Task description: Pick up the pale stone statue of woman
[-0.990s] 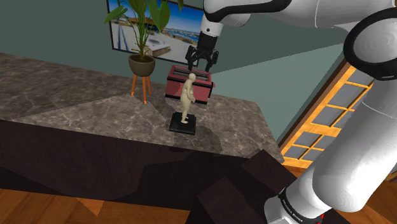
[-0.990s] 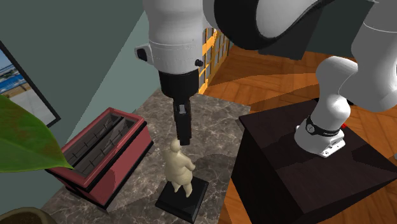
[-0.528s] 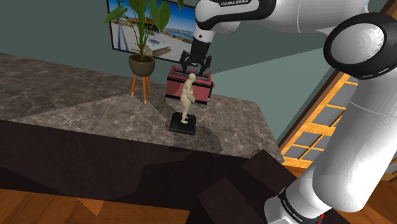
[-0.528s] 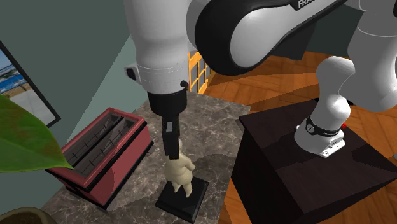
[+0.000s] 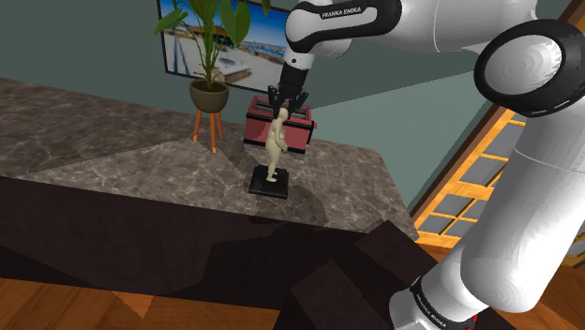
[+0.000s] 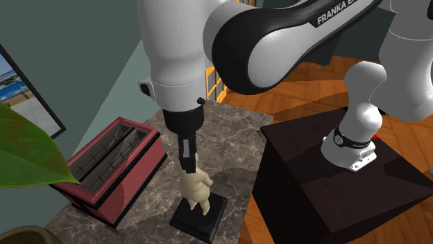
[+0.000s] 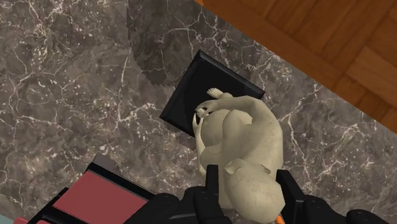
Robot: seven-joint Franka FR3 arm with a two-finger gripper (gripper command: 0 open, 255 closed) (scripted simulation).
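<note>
Pale stone statue of a woman (image 5: 274,142), upright on black plinth (image 5: 270,185) near edge of marble counter (image 5: 141,164), beside red box (image 5: 255,127); probably heavy, rigid, smooth, chip-prone; best gripped across head or upper torso, head bracketed by black gripper (image 7: 248,173), fingers apart, nothing clasped.

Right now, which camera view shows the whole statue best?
The shoulder view: the statue stands side-on, upright on its black base, head at the gripper. In the second exterior view the gripper hides its head; the wrist view looks down on it, so the body is foreshortened.
</note>
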